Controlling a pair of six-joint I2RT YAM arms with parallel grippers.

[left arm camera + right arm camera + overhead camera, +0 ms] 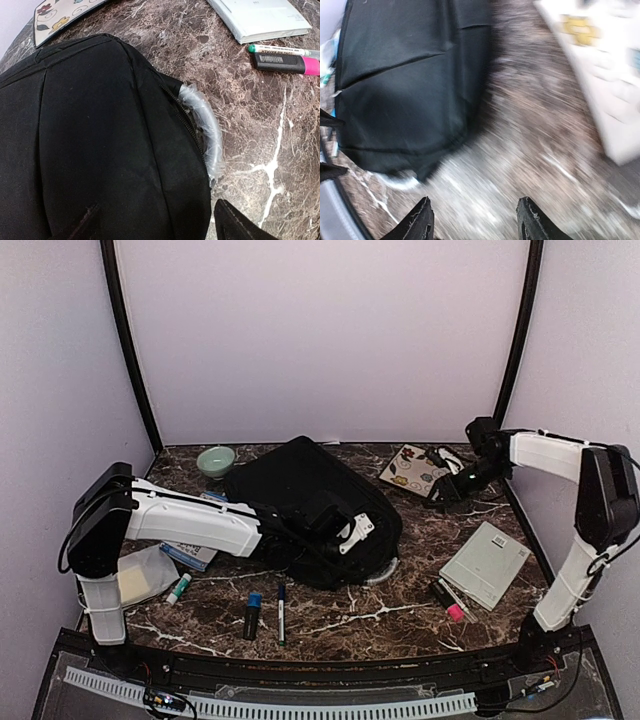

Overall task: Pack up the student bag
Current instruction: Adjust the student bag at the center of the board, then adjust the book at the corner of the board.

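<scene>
The student bag [300, 495], a big black backpack, lies flat at the table's centre. It fills the left of the left wrist view [100, 150], where a curved clear plastic piece [207, 135] sticks out by its zipper. My left gripper [350, 532] hovers over the bag's near right edge [160, 226]. Its jaws are spread wide, one fingertip [235, 225] just off the fabric and the other dark against the bag. My right gripper [443, 492] is open and empty above bare table right of the bag [475, 220]. That view is motion-blurred, with the bag [405, 75] at upper left.
A patterned sticker sheet [412, 468] lies at back right and a green bowl [215, 460] at back left. A pale notebook [486, 565], pink highlighter [448, 600] and pen [280, 50] lie at right. A blue highlighter [252, 613], blue pen [281, 612], glue stick [179, 588] and plastic tub [140, 575] lie at front left.
</scene>
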